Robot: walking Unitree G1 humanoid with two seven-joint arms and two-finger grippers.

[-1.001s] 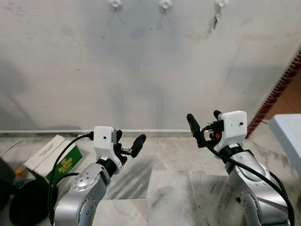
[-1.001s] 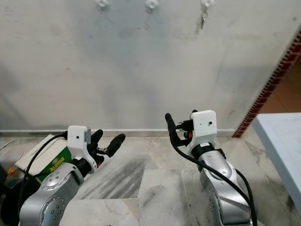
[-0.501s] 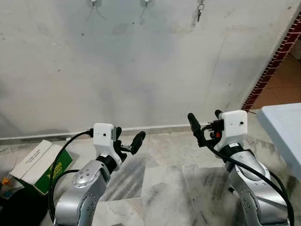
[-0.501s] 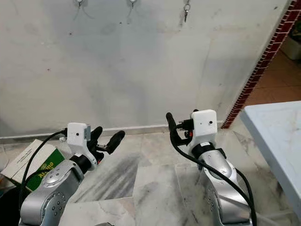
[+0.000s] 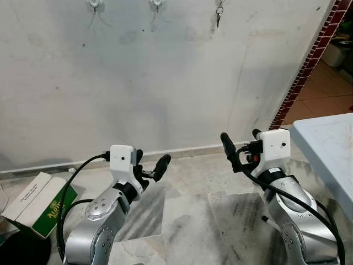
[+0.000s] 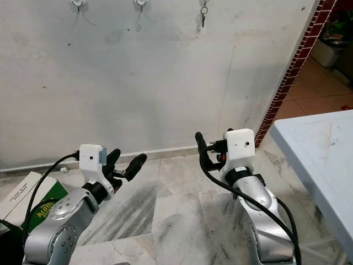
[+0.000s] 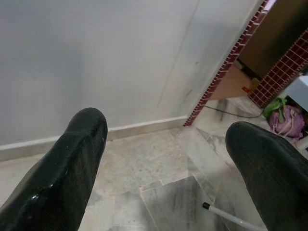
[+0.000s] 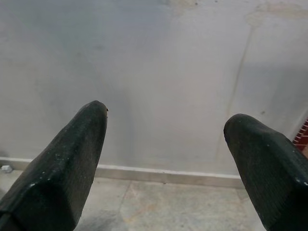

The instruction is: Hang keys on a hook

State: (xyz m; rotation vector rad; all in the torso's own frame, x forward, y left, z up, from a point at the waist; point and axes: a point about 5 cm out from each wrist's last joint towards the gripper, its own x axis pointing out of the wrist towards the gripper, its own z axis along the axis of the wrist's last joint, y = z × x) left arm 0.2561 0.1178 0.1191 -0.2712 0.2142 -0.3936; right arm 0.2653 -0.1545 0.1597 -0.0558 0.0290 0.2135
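Hanging from the right-most hook (image 5: 220, 4), probably keys (image 5: 218, 18); grippers empty.

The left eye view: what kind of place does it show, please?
Probably a plain home entryway or utility corner: a bare whitish plaster wall carries small wall hooks, one holding hanging metal keys; a grey marble-tile floor and a red brick-tile wall edge adjoin it.

The floor (image 5: 187, 199) is pale marble tile with grey veining, meeting a whitewashed wall (image 5: 165, 83) at a low skirting strip. A green-and-white cardboard box (image 5: 32, 203) lies flat on it near the wall on the left. At the right, a pale counter (image 6: 320, 160) stands on the tiles beside a red-brick wall edge (image 5: 300, 83).
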